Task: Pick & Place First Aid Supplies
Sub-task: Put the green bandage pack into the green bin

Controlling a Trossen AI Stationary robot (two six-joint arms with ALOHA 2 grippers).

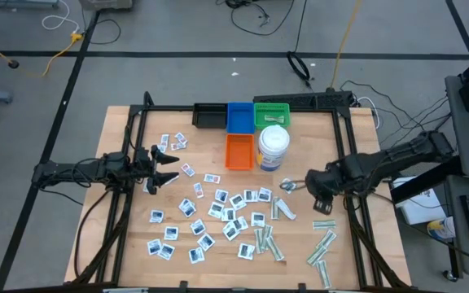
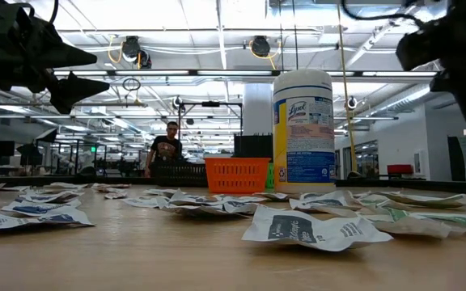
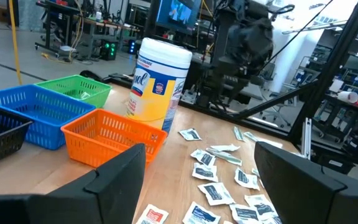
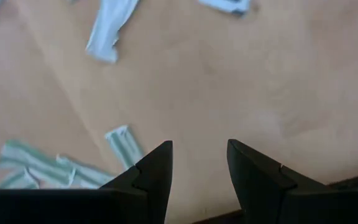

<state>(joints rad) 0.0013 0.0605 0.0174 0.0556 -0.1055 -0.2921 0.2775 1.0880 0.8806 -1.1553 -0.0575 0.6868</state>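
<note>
Small white square packets lie flat and scattered over the middle of the table, and also show in the left wrist view and the low view. Pale grey-green strips lie near the right and near edges; some show in the right wrist view. My left gripper hovers open over the table's left part, above the packets. My right gripper hangs open above bare wood on the right, pointing down, raised off the table. Neither holds anything.
Four small baskets stand along the far side: black, blue, green and, nearer, orange. A white wipes canister stands upright next to the orange one. A person stands in the room beyond.
</note>
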